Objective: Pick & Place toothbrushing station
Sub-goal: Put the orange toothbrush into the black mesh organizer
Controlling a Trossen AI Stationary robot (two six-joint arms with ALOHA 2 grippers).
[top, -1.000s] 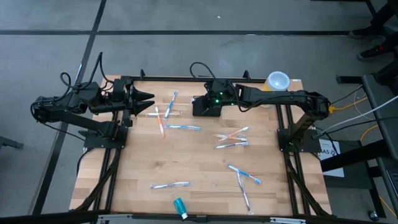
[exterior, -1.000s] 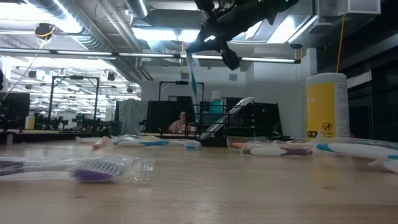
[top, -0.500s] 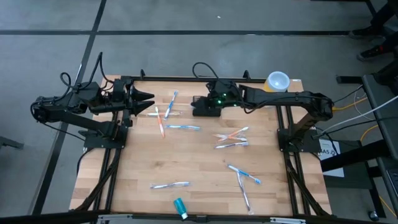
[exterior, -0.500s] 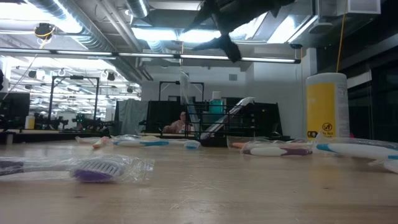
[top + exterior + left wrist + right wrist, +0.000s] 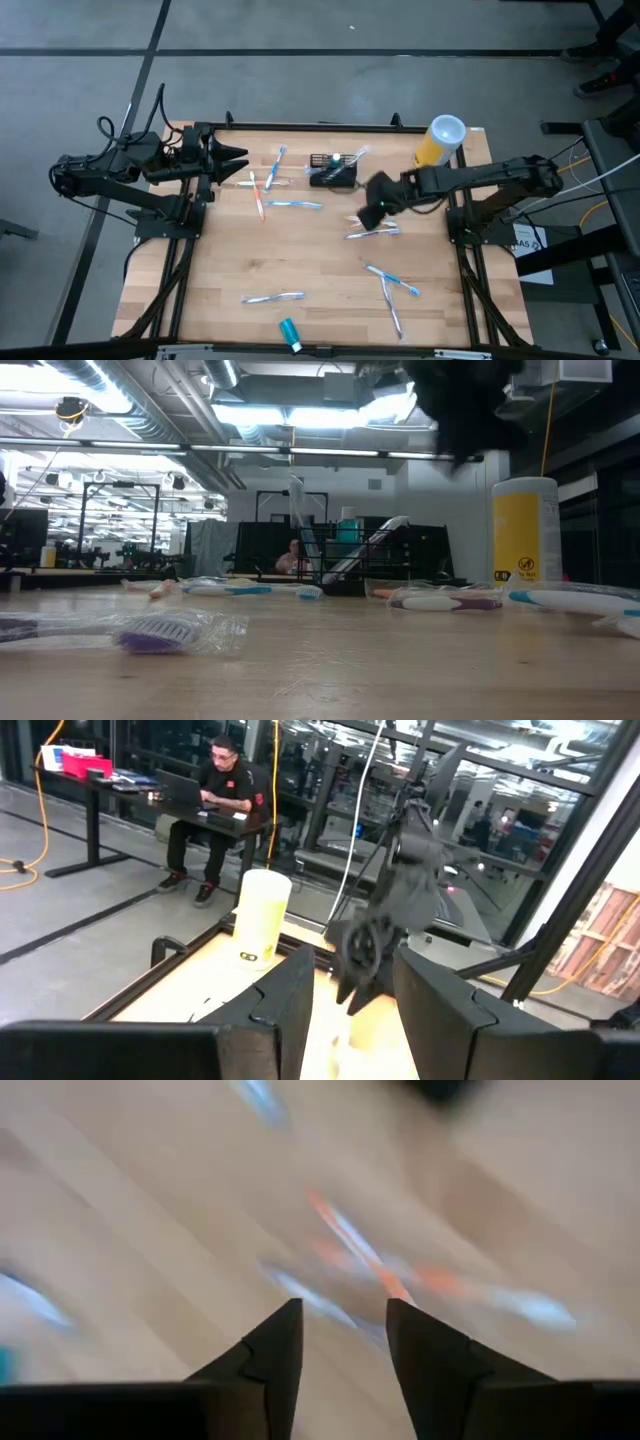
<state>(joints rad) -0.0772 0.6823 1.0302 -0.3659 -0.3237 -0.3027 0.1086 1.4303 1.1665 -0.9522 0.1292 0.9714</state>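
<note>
While I am keeping the left gripper (image 5: 238, 165) parked open at the table's left edge, the toothbrushing station (image 5: 332, 172) is sitting near the far edge. The right gripper (image 5: 372, 214), open and empty, is hovering over loose toothbrushes (image 5: 372, 224); descending carelessly risks scattering them.

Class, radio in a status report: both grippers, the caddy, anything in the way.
Right gripper open, empty, above loose toothbrushes. Left gripper parked at table's left edge, jaws open. Mesh caddy at the back holds toothbrushes. Nothing blocking it.

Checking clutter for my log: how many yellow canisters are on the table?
1: the yellow canister stands at the far right corner of the table; none seems hidden.
</note>
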